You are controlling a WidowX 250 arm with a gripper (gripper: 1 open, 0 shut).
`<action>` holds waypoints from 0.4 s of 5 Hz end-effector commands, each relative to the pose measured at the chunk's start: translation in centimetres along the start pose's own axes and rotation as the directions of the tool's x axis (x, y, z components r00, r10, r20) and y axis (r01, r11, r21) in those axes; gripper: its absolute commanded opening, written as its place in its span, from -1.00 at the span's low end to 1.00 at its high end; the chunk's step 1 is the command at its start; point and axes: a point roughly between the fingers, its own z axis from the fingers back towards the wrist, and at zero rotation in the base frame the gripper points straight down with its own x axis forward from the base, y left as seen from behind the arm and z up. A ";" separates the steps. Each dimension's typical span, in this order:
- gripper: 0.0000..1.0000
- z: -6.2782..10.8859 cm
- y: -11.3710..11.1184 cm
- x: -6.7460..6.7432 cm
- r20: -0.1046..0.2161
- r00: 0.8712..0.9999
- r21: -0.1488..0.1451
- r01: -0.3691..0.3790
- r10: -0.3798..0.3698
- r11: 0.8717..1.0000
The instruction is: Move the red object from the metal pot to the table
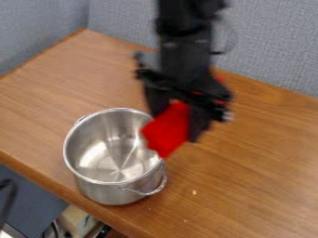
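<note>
Hanging from your black gripper (178, 112), the bright red rectangular block (168, 131) is pinched around its middle between the jaws, and it tilts down toward the lower left. You have it in the air just beside the right rim of the shiny round steel pot (113, 158), with its lower end reaching over that rim. You can see the pot's bare, reflective bottom. Below and to the right of the block lies the brown wooden tabletop (255, 158), which the block does not touch.
</note>
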 end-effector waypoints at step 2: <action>-1.00 -0.7 -1.4 0.5 0.032 0.987 0.001 0.160 -0.160 0.987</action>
